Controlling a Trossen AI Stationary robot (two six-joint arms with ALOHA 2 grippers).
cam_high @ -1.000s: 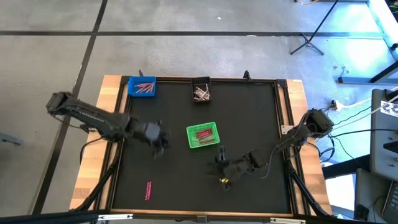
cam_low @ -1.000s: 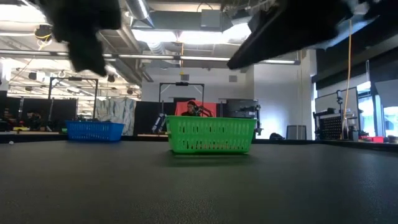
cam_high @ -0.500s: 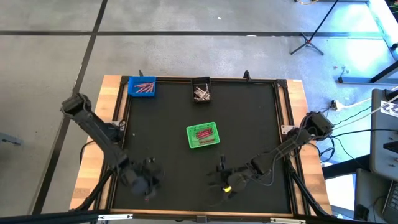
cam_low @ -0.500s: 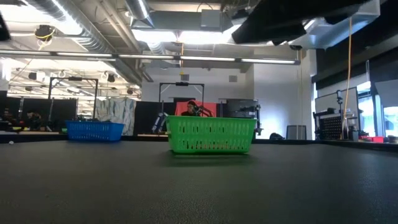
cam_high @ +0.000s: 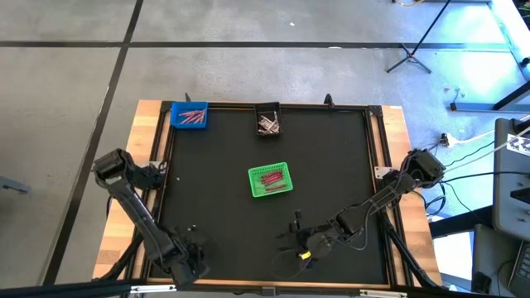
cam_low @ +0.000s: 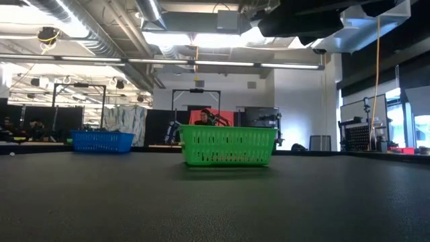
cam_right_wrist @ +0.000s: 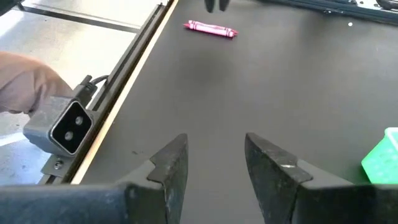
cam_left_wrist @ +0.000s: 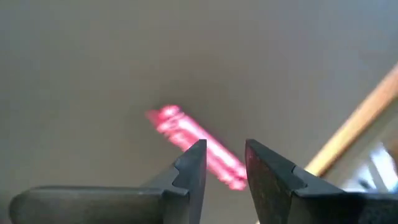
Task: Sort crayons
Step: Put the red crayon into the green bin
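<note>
One pink crayon [cam_left_wrist: 196, 146] lies flat on the black mat near the table's near-left corner; it also shows in the right wrist view [cam_right_wrist: 210, 28]. My left gripper [cam_left_wrist: 225, 155] points down just above it, fingers open by a narrow gap; in the high view [cam_high: 192, 255] it hides the crayon. Its fingertips [cam_right_wrist: 215, 5] stand clear of the crayon. My right gripper [cam_right_wrist: 214, 155] is open and empty, low over the mat near the near edge [cam_high: 291, 240], pointing toward the table's left. Other crayons lie in the bins.
A green bin [cam_high: 270, 180] stands mid-table, also in the low view [cam_low: 228, 146]. A blue bin [cam_high: 190, 115] is at the far left and a black bin [cam_high: 267, 121] at the far middle. A grey box [cam_right_wrist: 68, 124] sits on the near rail.
My left gripper has swung from the mat's left middle toward the near edge and down, and now stands over the pink crayon. My right gripper has gone a little toward the near edge. The crayon has not moved.
</note>
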